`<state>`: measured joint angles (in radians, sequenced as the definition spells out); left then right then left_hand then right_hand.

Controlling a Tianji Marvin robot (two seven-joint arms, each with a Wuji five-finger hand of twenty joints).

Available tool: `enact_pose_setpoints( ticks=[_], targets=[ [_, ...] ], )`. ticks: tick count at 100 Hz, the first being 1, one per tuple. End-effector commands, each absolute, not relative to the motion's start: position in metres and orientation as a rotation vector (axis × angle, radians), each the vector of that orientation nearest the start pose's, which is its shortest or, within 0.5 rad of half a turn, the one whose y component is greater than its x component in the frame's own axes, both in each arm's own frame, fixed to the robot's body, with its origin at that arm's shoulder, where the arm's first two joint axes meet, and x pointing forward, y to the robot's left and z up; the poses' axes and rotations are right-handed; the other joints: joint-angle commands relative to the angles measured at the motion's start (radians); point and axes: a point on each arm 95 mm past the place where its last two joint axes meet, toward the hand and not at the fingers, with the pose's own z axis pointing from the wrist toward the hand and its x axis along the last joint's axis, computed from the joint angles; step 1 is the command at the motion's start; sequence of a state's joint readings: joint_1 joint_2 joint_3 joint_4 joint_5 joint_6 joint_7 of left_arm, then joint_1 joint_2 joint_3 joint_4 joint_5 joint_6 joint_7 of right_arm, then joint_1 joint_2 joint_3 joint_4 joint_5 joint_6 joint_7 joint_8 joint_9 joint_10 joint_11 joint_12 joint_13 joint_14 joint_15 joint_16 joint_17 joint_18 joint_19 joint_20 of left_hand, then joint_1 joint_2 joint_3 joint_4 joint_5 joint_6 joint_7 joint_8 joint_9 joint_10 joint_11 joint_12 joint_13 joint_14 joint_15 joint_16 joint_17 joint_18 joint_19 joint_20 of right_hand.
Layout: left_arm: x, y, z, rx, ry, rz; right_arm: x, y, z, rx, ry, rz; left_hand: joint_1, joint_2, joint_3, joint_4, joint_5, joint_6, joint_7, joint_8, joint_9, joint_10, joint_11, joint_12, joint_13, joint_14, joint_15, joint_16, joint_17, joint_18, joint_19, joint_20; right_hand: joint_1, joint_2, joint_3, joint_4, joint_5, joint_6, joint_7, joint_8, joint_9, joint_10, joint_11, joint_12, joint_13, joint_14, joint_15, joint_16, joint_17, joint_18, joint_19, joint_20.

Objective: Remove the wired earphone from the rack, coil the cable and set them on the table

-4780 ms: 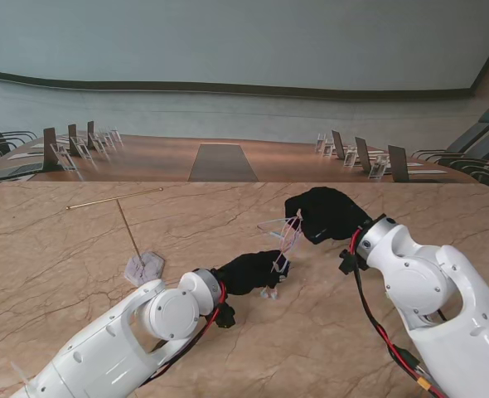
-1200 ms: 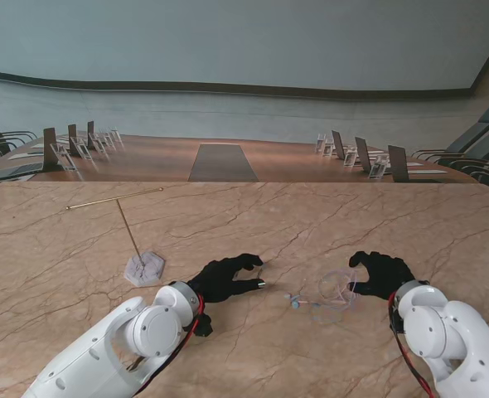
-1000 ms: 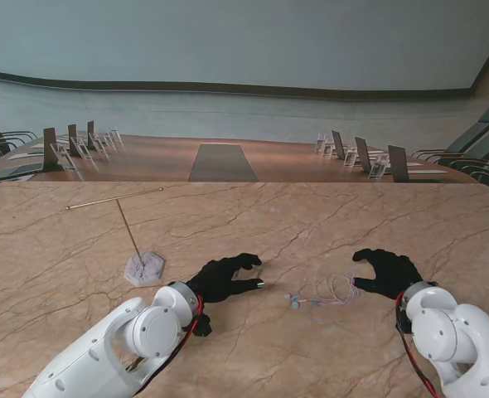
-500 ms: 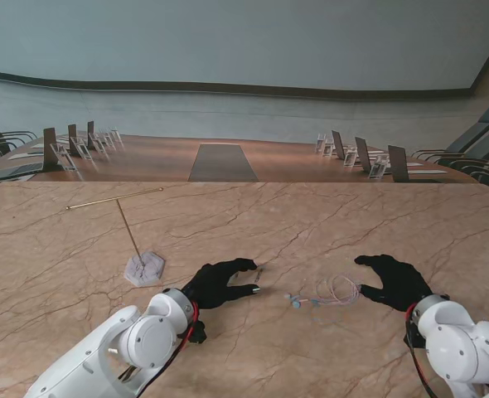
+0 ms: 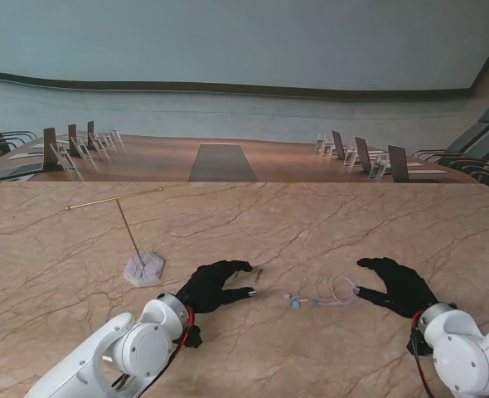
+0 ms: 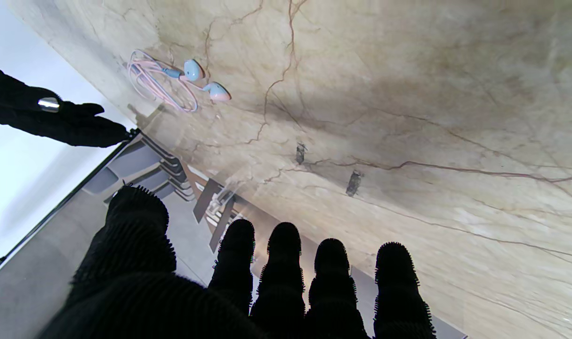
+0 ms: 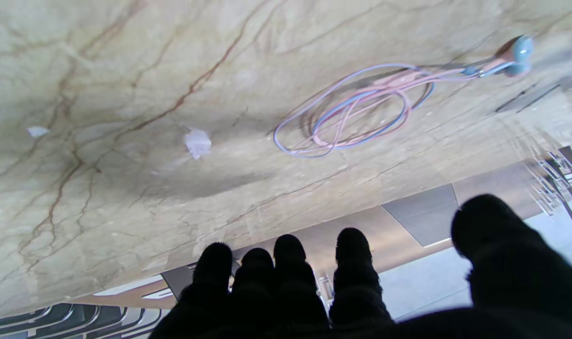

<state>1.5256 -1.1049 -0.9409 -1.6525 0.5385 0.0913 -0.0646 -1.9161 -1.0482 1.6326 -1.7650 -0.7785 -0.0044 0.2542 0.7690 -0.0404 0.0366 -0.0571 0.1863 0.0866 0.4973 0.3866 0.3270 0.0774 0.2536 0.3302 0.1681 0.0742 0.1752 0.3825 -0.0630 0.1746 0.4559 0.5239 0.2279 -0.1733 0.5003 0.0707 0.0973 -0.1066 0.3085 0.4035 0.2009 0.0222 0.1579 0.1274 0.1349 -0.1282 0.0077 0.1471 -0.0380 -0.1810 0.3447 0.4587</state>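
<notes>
Withdrawn right robot hand (image 5: 398, 284) leaves earphone (image 5: 327, 293) alongside.

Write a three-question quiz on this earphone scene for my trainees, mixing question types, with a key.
1. True or false: the left robot hand holds the earphone.
2. Where does the coiled cable lie? A) on the rack B) on the table C) in the right robot hand
3. Fill in: the earphone lies ____ the two hands.

Key: 1 false; 2 B; 3 between.
</notes>
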Motion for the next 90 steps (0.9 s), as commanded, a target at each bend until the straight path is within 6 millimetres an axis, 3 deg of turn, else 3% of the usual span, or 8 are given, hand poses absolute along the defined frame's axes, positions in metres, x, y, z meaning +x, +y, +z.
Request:
enact_pose_setpoints(
  ticks=[1,18,21,24,44,90],
  targets=[
    [0.352,-0.098,-0.353,-1.694,1.610,-1.750,0.318,-0.124,-0.340,1.693,1.427,1.249,-0.006,0.046,-0.025,0.035,0.013,-0.022,-0.034,-0.015,-0.034,-0.036,-0.018,-0.031,-0.038,-0.043,-0.020,-0.020,-0.010,-0.044,-0.071,-0.013,-0.048,0.032,-0.016,-0.050,-0.002,-0.013,-0.040,-0.008,-0.030,-0.012,-0.030,-0.017,-0.044,-0.068,-0.027,-0.027,-0.003,-0.063,-0.046,0.024],
    [0.343,-0.091,-0.356,-1.686,1.613,-1.728,0.303,-0.122,-0.340,1.697,1.410,1.279,-0.033,0.063,-0.039,0.036,0.007,-0.020,-0.053,-0.027,-0.062,-0.043,-0.025,-0.047,-0.066,-0.058,-0.042,-0.038,-0.015,-0.062,-0.173,0.006,-0.072,0.042,-0.016,-0.067,-0.012,-0.022,-0.100,0.003,-0.038,-0.017,-0.056,-0.028,-0.047,-0.069,-0.031,-0.044,0.003,-0.070,-0.073,0.027],
    [0.342,-0.089,-0.356,-1.689,1.611,-1.723,0.300,-0.122,-0.340,1.700,1.402,1.289,-0.036,0.064,-0.040,0.036,0.006,-0.021,-0.054,-0.028,-0.065,-0.044,-0.025,-0.047,-0.069,-0.060,-0.043,-0.038,-0.017,-0.063,-0.176,0.008,-0.071,0.040,-0.013,-0.075,0.011,-0.023,-0.190,0.092,-0.035,-0.016,-0.064,-0.030,-0.045,-0.068,-0.034,-0.053,0.010,-0.070,-0.097,0.041],
    [0.341,-0.088,-0.357,-1.692,1.608,-1.718,0.298,-0.121,-0.340,1.704,1.392,1.300,-0.037,0.064,-0.041,0.036,0.006,-0.020,-0.054,-0.028,-0.066,-0.044,-0.025,-0.047,-0.070,-0.060,-0.043,-0.038,-0.018,-0.063,-0.179,0.010,-0.070,0.038,-0.013,-0.075,0.014,-0.023,-0.205,0.114,-0.035,-0.016,-0.063,-0.030,-0.045,-0.068,-0.034,-0.053,0.011,-0.070,-0.100,0.046],
    [0.334,-0.077,-0.360,-1.694,1.584,-1.694,0.286,-0.117,-0.343,1.728,1.353,1.350,-0.041,0.070,-0.041,0.035,0.005,-0.021,-0.057,-0.029,-0.073,-0.049,-0.026,-0.049,-0.078,-0.065,-0.049,-0.041,-0.015,-0.067,-0.208,0.019,-0.064,0.039,-0.018,-0.076,0.027,-0.022,-0.277,0.135,-0.036,-0.017,-0.087,-0.033,-0.047,-0.066,-0.032,-0.072,0.023,-0.072,-0.131,0.024],
    [0.335,-0.072,-0.357,-1.659,1.576,-1.693,0.288,-0.116,-0.345,1.749,1.305,1.385,-0.030,0.072,-0.039,0.034,0.000,-0.022,-0.054,-0.027,-0.082,-0.054,-0.022,-0.052,-0.084,-0.069,-0.052,-0.041,0.003,-0.071,-0.276,0.058,-0.038,0.036,-0.020,-0.074,0.035,-0.011,-0.262,0.180,-0.035,-0.009,-0.070,-0.026,-0.048,-0.058,-0.030,-0.063,0.020,-0.070,-0.125,0.032]
  ],
)
